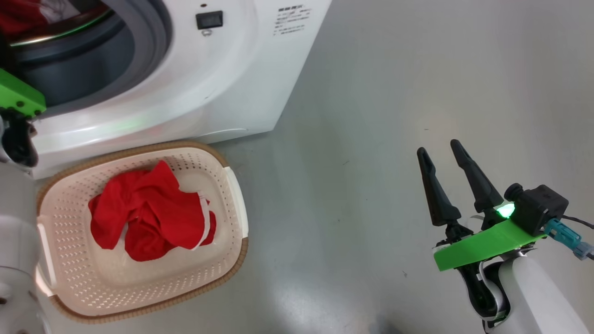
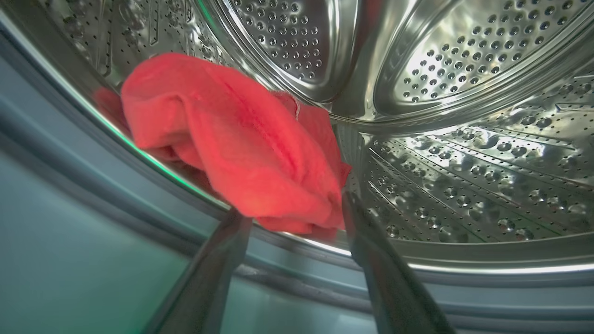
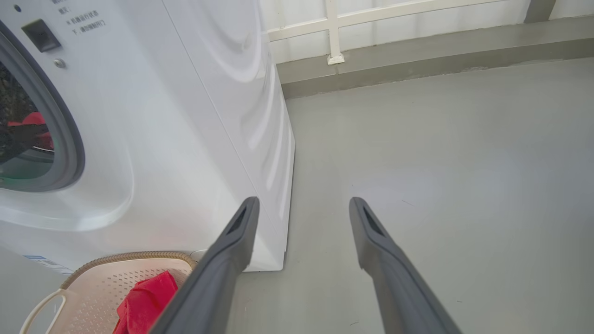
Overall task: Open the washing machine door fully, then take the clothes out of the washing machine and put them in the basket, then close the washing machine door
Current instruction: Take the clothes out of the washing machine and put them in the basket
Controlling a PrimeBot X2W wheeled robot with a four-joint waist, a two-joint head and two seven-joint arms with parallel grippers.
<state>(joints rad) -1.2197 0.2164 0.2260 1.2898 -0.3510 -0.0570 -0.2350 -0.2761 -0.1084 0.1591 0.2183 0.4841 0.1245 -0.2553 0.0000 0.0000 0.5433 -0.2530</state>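
Left gripper (image 2: 290, 208) fingers spread astride red clothes (image 2: 241, 139) at the washing machine (image 1: 222, 93) drum lip (image 2: 464, 260); more lie in the basket (image 1: 234, 195); right gripper (image 1: 438, 147) spread over bare floor (image 1: 371, 116); printed label (image 1: 291, 19) illegible.

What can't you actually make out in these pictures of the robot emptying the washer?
- Head view: the printed label on the washing machine is too small to read.
- Left wrist view: the left gripper has blurred fingers framing the red garment in the drum. Contact cannot be told, and the garment hides anything behind it.
- Head view: the pale forearm covers the floor beside the basket's left edge.
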